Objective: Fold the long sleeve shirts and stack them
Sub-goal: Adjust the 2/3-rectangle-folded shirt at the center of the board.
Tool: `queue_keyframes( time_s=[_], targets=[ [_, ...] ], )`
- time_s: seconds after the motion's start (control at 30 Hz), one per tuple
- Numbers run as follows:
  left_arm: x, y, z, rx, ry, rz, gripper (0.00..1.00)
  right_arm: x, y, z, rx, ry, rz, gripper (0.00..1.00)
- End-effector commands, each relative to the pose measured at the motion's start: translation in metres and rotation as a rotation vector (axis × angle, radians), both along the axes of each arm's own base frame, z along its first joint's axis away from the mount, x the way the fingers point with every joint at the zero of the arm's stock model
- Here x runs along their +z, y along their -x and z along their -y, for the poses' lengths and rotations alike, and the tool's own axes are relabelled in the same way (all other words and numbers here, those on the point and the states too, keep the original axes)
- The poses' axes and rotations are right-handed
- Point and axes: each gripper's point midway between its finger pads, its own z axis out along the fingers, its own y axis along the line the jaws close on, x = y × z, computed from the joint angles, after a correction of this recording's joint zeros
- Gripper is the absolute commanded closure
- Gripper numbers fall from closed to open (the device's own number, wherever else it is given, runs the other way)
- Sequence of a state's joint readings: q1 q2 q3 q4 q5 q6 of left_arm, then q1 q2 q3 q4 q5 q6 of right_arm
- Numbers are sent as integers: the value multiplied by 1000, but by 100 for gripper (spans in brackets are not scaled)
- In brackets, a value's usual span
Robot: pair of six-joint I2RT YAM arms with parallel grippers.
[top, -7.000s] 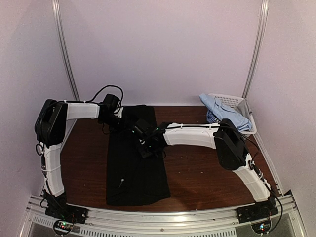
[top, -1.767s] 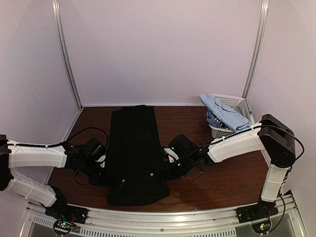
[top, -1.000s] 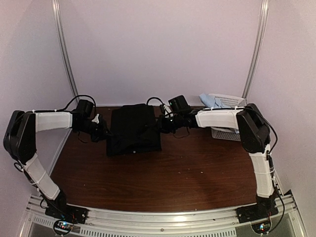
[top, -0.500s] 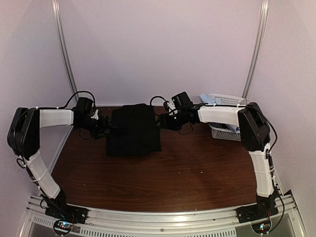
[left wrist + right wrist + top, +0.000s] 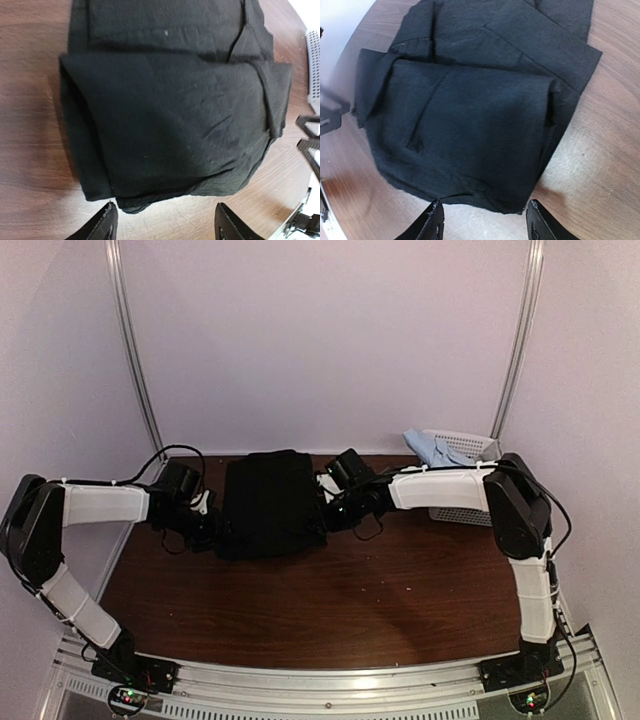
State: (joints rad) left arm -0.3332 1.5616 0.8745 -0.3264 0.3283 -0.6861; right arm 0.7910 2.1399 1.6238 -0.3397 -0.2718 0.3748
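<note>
- The black shirt [image 5: 270, 505], a long flat strip moments ago, now lies folded in half as a squat rectangle at the far middle of the counter [image 5: 400, 580].
- The left claw [image 5: 208, 528] and right claw [image 5: 330, 512] have dropped back beside its near corners, one on each side.
- Only the wrist views show both claws spread wide and holding nothing, and the shirt's top layer sitting short of the lower one.
- The white basket [image 5: 468, 442] at the far right holds a pale blue shirt [image 5: 426, 447] spilling over its rim.
</note>
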Motion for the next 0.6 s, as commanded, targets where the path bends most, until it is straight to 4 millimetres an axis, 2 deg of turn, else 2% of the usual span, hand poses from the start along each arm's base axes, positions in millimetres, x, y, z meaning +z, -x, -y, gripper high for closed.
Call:
queue_keyframes(
  time_s=[0.0,0.2,0.3,0.4,0.47,0.57],
  targets=[
    [-16,1,-2,10,-76,0,33,-12,-11,10,-48,89,39,43],
    [-28,-5,0,15,-101,-4,34,-22,-11,9,-48,101,32,43],
    [-31,-8,6,0,-98,-9,38,-25,-11,4,-33,90,22,45],
    [-31,-10,14,-17,-89,-10,47,-26,-10,-1,-23,85,18,50],
    [-28,-9,19,-28,-71,-9,59,-25,-9,-3,-18,76,13,55],
    [-18,-10,23,-36,-47,5,72,-23,-9,-6,-17,68,13,66]
  ],
)
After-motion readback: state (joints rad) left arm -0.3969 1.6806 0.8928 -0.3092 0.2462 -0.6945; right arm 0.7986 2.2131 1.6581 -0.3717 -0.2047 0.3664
